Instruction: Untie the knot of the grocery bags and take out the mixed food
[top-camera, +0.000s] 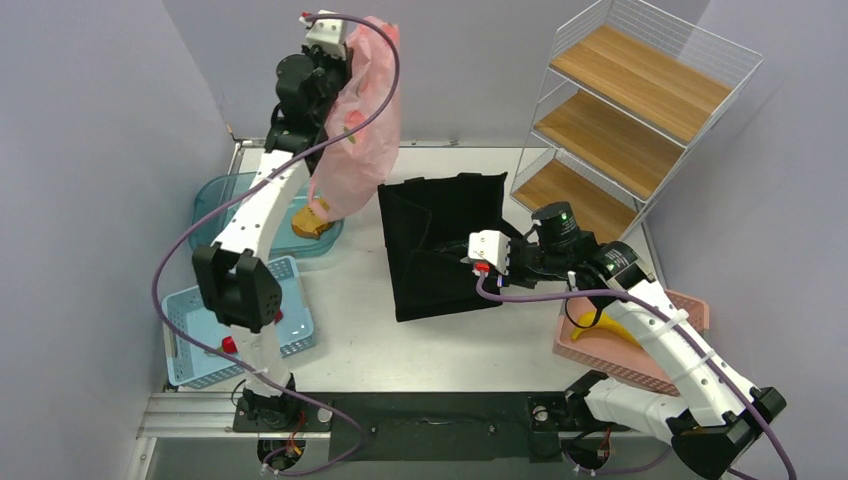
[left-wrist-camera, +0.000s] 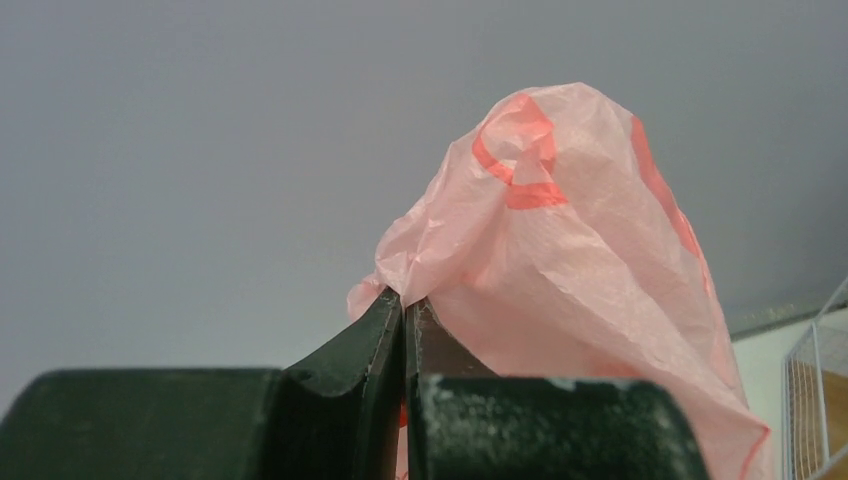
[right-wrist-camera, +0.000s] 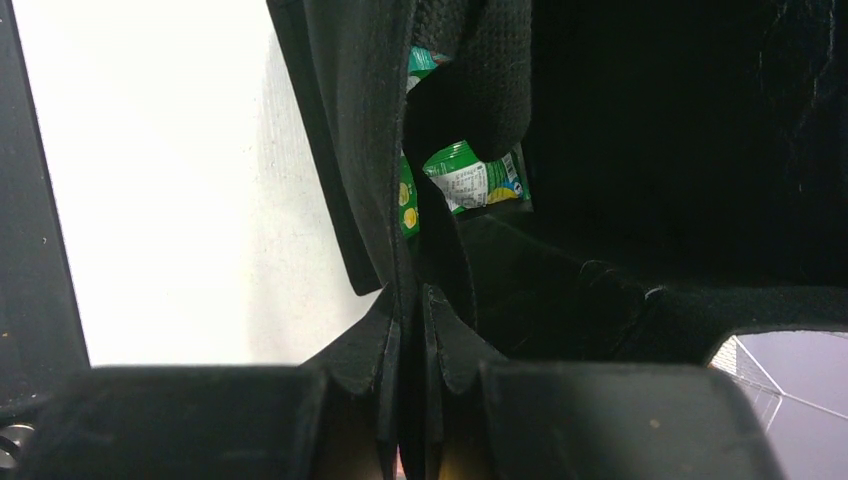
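Observation:
My left gripper (top-camera: 345, 48) is raised high at the back and is shut on a pinch of the pink grocery bag (top-camera: 355, 140), which hangs down from it. In the left wrist view the fingertips (left-wrist-camera: 405, 300) pinch the crinkled pink plastic (left-wrist-camera: 560, 260). No knot shows. A beige-orange food item (top-camera: 312, 222) sits at the bag's lower end, over the teal tray (top-camera: 215, 200). My right gripper (top-camera: 464, 262) is shut on the wall of the black tote (top-camera: 440, 240). In the right wrist view the gripper (right-wrist-camera: 410, 295) clamps the tote's fabric, and green snack packets (right-wrist-camera: 475, 175) lie inside the tote.
A yellow banana (top-camera: 610, 325) lies in the pink tray (top-camera: 690, 310) at the right. A blue basket (top-camera: 190, 335) with small red items stands at the front left. A wire shelf with wooden boards (top-camera: 630, 110) stands at the back right.

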